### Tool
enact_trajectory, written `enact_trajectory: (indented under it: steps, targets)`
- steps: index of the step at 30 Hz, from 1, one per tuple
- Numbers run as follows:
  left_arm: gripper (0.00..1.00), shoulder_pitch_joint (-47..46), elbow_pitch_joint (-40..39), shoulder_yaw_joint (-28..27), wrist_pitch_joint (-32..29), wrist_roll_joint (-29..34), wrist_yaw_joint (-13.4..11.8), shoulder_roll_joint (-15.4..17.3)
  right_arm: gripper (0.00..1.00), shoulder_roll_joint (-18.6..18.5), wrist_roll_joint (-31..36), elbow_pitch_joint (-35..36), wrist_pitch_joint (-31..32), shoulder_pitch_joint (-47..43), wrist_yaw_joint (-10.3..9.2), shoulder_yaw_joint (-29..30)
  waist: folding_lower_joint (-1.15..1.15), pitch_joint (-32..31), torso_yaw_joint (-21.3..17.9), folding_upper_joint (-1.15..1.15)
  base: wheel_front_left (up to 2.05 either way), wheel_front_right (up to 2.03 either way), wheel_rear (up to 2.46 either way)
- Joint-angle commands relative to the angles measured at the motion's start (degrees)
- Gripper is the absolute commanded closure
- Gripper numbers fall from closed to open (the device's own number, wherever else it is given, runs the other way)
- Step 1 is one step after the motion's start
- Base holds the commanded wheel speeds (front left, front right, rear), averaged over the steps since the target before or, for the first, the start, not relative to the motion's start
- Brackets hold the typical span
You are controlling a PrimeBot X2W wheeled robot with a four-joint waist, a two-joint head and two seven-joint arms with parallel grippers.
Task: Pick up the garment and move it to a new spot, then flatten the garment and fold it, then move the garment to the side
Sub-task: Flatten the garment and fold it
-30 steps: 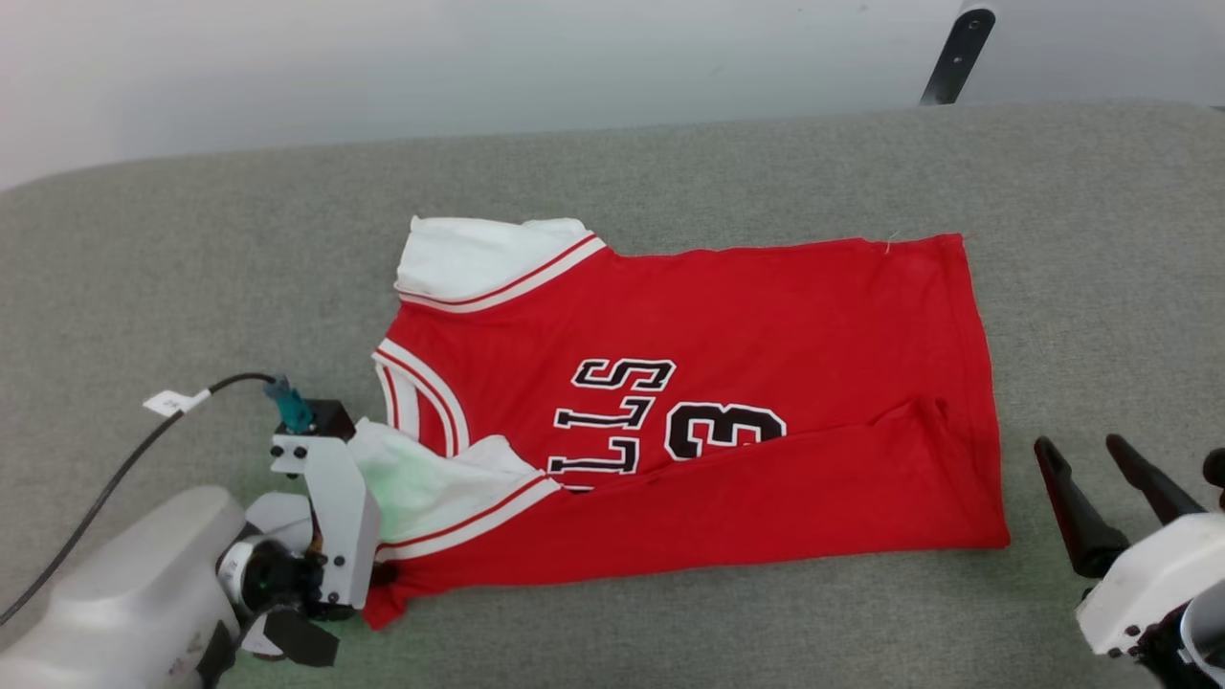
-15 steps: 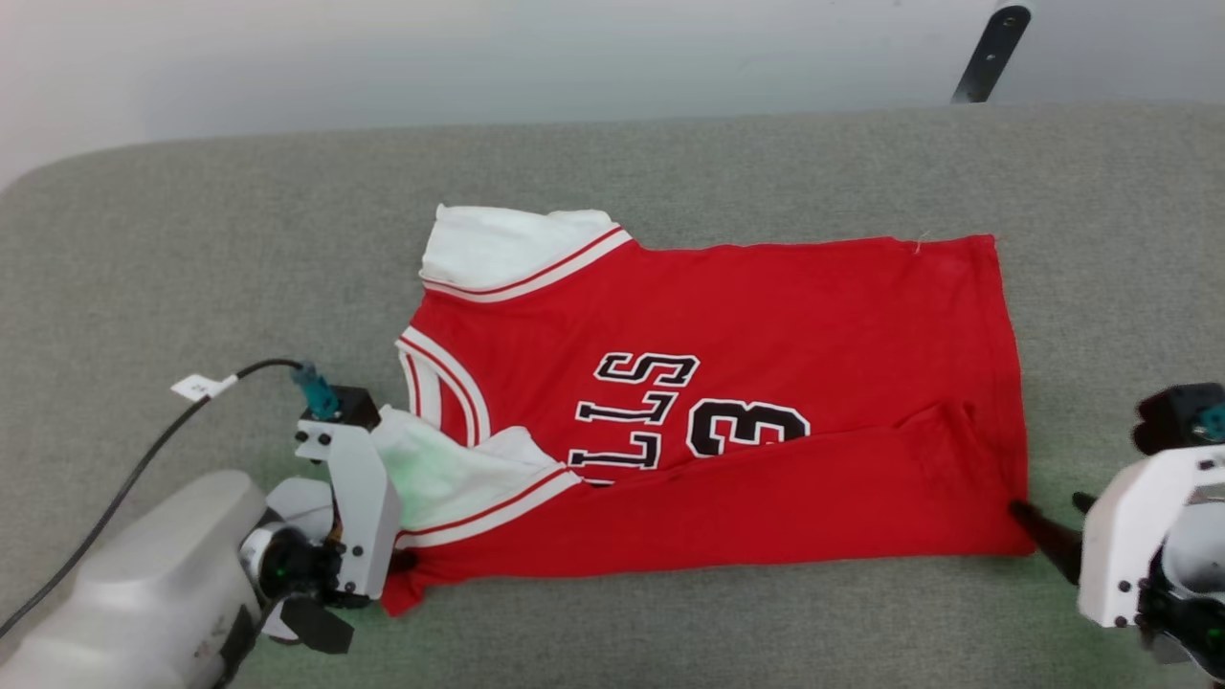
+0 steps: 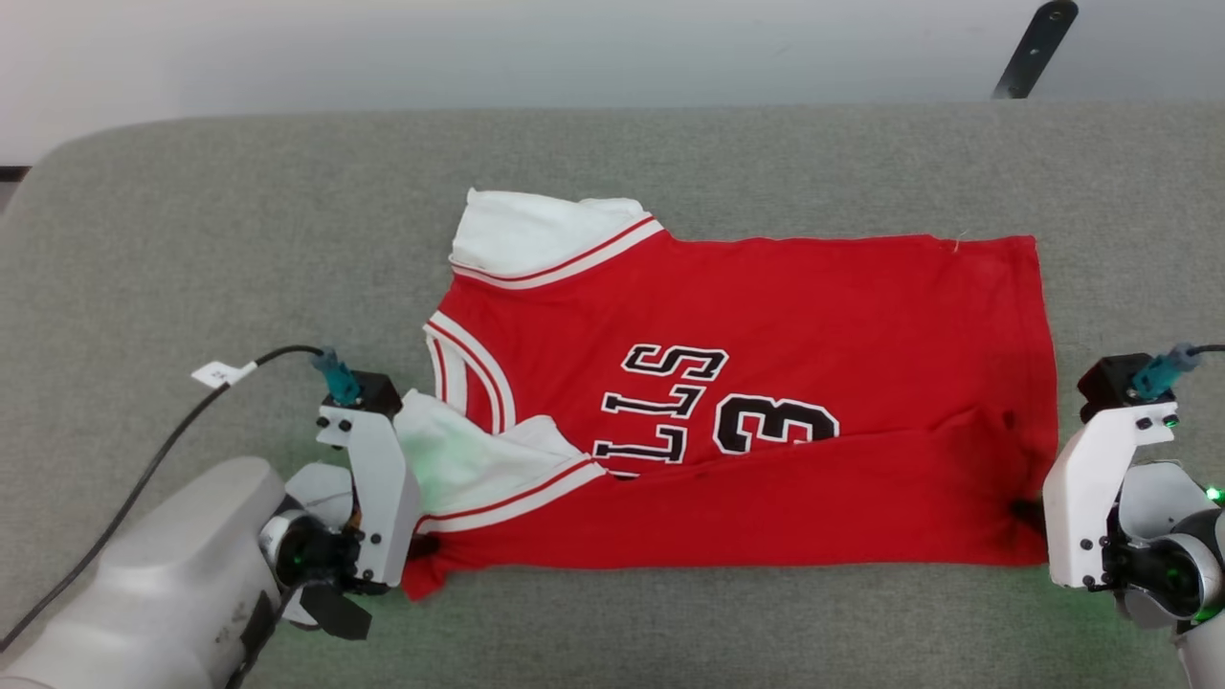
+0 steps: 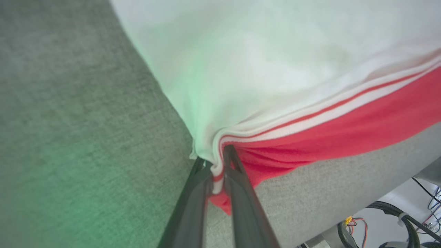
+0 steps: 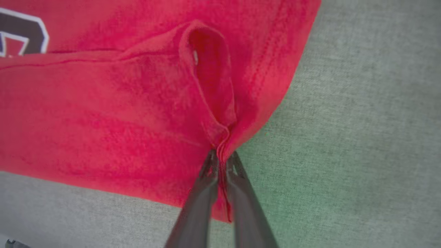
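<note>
1. Left tool [image 4: 215, 162] is pinching shut on the garment [image 3: 766, 316]. In its wrist view the two dark fingers are squeezing the striped trim where the near white sleeve [image 3: 459, 459] meets the red body.
2. Right tool [image 5: 222, 156] is likewise clamping together on the garment, gripping a bunched pleat of red cloth at the near hem corner [image 5: 224, 137]. I am seeing nothing between its fingers except the fabric.
3. I am finding the garment lying spread across the middle of the grey worktop [image 3: 239, 239], collar toward my left, hem toward my right, lettering [image 3: 670, 402] facing up.
4. I am judging the pickup, the relocation and most of the flattening as done: the body is lying smooth and the far sleeve [image 3: 536, 234] is lying out flat.
5. I am reading the fold as only begun. A near strip [image 3: 766, 507] is lying turned over the body, covering the lower edge of the lettering and number, and the cloth is puckering by the right tool.
6. I am counting the remaining folds and the final move to the side as outstanding, since the garment is sitting central and mostly open.
</note>
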State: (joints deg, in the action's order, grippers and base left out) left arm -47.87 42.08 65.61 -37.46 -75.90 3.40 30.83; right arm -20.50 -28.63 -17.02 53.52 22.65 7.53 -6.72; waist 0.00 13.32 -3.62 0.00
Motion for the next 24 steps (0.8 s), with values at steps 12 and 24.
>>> enact_trajectory:
  steps: [12, 24]
  targets:
    - [1.00, 4.23, 1.79, 1.93, -0.97, 0.01, -0.45, -0.81, 1.00, -1.74, -2.39, 1.30, 4.10, -0.29, -0.09, 0.47, 0.00, -2.25, 0.74, 0.00, 0.00, 0.00, 0.00]
    - [1.00, 5.50, -6.46, 3.11, -8.57, -1.90, -4.10, 2.37, 1.00, -5.30, -4.57, 7.79, 11.29, -4.27, -0.09, 2.06, 0.00, -6.75, 2.24, 0.00, 0.00, 0.00, 0.00]
